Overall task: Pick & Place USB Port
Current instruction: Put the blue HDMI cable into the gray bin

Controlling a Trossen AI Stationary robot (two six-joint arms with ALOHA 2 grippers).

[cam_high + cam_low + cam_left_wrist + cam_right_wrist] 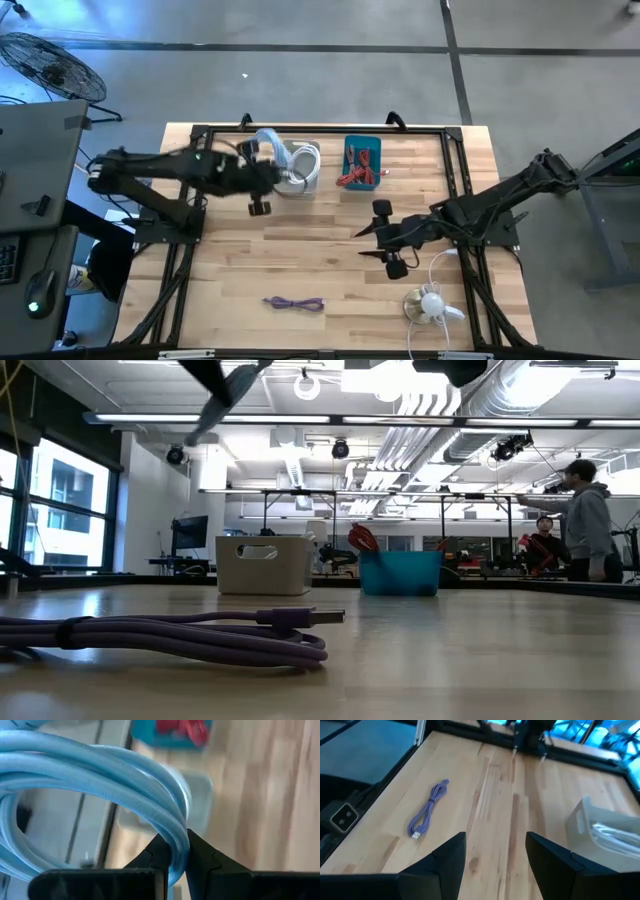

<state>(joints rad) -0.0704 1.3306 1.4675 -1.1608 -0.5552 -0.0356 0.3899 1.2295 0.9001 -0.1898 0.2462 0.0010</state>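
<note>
Between my left gripper's fingers I pinch a light blue cable, its coiled loops bulging out ahead of the fingertips and filling most of what my left wrist sees. From above, that gripper hangs at the white bin near the far edge of the table, with the blue coil showing just beside the bin's far-left corner; I cannot tell whether the coil touches the bin. White cables already lie inside that bin. Just beyond it to my right stands the blue bin, holding red cables.

My right gripper waits with its fingers partly open, holding nothing, above bare wood toward the middle of the table. Well ahead of it in its own wrist view, and nearer my front edge from above, lies the purple USB cable, folded into a loose bundle with its plug pointing free. Close beside my right gripper, toward the front right corner, sits a white device with a round gold base and a white cord.

Past the table, a person in a grey top stands in the room.
</note>
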